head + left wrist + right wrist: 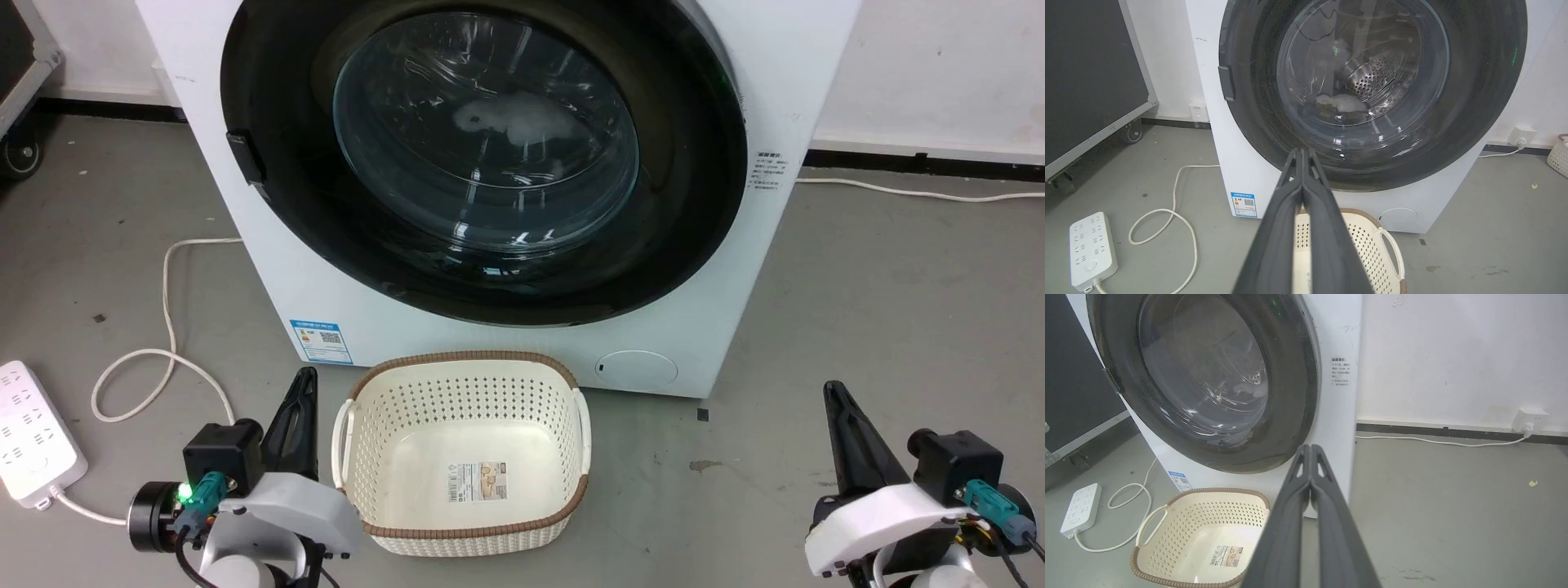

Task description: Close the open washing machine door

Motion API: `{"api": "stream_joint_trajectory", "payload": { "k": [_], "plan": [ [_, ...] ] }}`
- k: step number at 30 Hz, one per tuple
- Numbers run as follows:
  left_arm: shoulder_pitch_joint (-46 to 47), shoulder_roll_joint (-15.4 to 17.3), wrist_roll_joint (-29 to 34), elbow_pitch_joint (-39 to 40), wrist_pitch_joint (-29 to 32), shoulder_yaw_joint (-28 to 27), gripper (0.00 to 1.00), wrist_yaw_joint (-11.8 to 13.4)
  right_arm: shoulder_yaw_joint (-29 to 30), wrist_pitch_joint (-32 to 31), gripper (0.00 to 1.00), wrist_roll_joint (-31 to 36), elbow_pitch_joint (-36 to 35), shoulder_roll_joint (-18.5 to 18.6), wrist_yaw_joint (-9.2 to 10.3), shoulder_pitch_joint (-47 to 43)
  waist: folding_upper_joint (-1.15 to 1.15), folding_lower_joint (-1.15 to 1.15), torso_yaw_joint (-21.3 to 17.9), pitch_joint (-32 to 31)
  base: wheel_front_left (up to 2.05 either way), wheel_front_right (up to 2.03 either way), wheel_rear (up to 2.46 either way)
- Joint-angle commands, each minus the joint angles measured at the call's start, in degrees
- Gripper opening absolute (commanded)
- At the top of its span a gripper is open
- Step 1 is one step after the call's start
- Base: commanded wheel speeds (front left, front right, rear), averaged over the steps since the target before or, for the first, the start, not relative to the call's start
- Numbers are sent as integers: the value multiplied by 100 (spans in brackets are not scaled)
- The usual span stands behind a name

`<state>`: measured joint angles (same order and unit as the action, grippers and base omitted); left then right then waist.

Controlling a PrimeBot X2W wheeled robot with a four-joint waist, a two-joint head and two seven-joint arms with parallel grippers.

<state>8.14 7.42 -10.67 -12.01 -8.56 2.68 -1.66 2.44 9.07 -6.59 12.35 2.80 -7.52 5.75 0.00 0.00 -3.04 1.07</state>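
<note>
On the front of the white washer [767, 82], the washing machine door [486, 135] lies flat and looks shut, though I cannot tell if it clicked. So the left gripper [305, 374] and right gripper [831, 388] wait low on either side of the laundry basket [465, 357], fingers pressed together, holding nothing.

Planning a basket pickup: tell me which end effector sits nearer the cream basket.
The left end effector: it stands shut right beside the left rim of the cream basket, while the right end effector stands well off to the other side.
</note>
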Motion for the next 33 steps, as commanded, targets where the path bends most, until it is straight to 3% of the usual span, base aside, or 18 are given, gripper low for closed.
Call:
{"api": "stream_joint_trajectory", "payload": {
  "k": [1,33],
  "plan": [
    [-99,-37,54,53,43,-23,0,29,-14,-43,0,54,-66,2,1,-107,0,0,5,-2,0,0,0],
    [-332,-173,385,428,309,-103,0,74,-89,-325,0,251,-447,4,1,-260,0,0,102,-36,0,0,0]
  ]
}}
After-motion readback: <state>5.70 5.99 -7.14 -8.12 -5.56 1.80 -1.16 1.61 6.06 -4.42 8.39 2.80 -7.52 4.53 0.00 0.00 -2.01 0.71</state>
